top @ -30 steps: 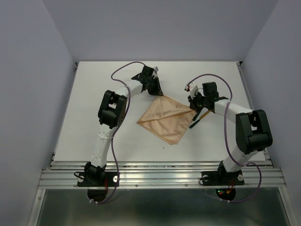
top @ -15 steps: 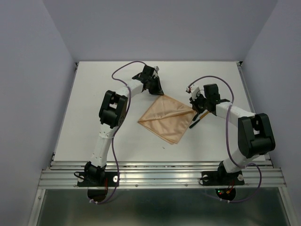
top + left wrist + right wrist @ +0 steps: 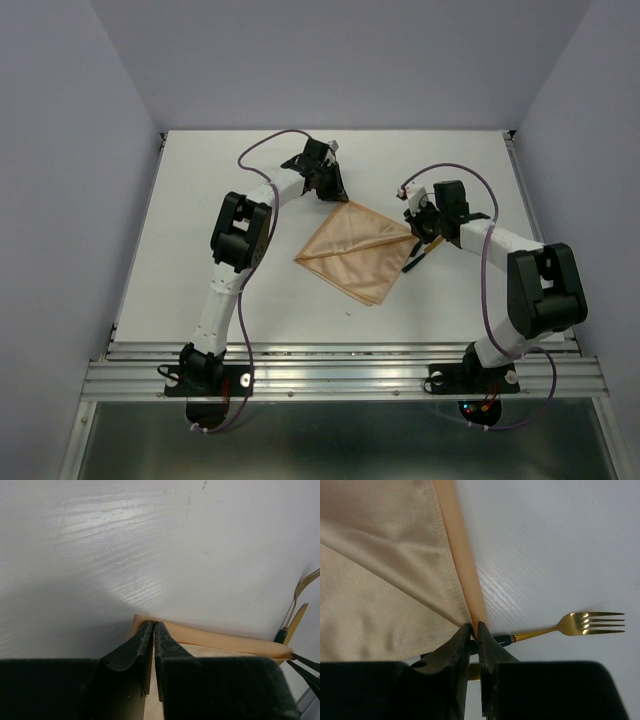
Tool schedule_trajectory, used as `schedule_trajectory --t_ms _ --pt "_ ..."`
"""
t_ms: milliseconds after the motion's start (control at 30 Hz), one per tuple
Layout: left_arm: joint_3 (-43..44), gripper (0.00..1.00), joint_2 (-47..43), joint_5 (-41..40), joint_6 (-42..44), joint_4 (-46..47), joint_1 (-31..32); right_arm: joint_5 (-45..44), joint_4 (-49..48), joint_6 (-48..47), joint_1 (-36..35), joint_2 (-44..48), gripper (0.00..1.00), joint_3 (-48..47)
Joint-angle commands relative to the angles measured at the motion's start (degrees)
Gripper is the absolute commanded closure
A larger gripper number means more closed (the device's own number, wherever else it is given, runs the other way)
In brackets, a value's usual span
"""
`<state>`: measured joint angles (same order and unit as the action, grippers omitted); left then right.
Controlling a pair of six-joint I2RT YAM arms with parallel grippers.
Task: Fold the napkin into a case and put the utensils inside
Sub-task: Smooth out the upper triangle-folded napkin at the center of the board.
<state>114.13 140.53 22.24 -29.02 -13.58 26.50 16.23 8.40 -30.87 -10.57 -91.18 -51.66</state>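
Napkin [image 3: 355, 250], folded into a peach diamond, lies flat on the white table [image 3: 200, 250], with the utensils [image 3: 412, 260] just beside its right corner and the fork [image 3: 592, 622] pointing away from the cloth. The right gripper [image 3: 474, 628] sits at that corner, fingers a narrow slit apart around the cloth's tip, though I cannot tell whether they grip it. Farther back, the left gripper [image 3: 153, 625] pinches the far corner, fingers nearly together.
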Motion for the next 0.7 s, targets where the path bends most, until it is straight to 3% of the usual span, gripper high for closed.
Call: schedule_trajectory --t_ms 0,67,300,567,667 --pt "0.75 0.82 1.06 -2.11 1.51 -3.64 -0.22 -1.73 -2.51 -0.15 0.37 -0.06 0.78 -0.72" --pt "0.4 0.82 0.62 -2.2 1.51 -3.47 -0.22 -1.38 -3.04 0.72 0.37 0.56 0.74 -0.72" --pt "-0.39 0.82 -1.92 -2.64 1.33 -3.2 -0.22 -1.99 -5.23 5.54 0.37 4.86 0.73 -1.42" --pt "-2.06 0.82 -4.65 -3.61 1.42 -2.85 -2.07 -1.29 -7.0 19.16 0.37 5.48 0.86 -3.89" --pt "-2.5 0.82 -4.74 -3.61 1.68 -3.12 -2.59 -0.85 -6.74 29.96 0.37 3.65 0.96 -5.81"
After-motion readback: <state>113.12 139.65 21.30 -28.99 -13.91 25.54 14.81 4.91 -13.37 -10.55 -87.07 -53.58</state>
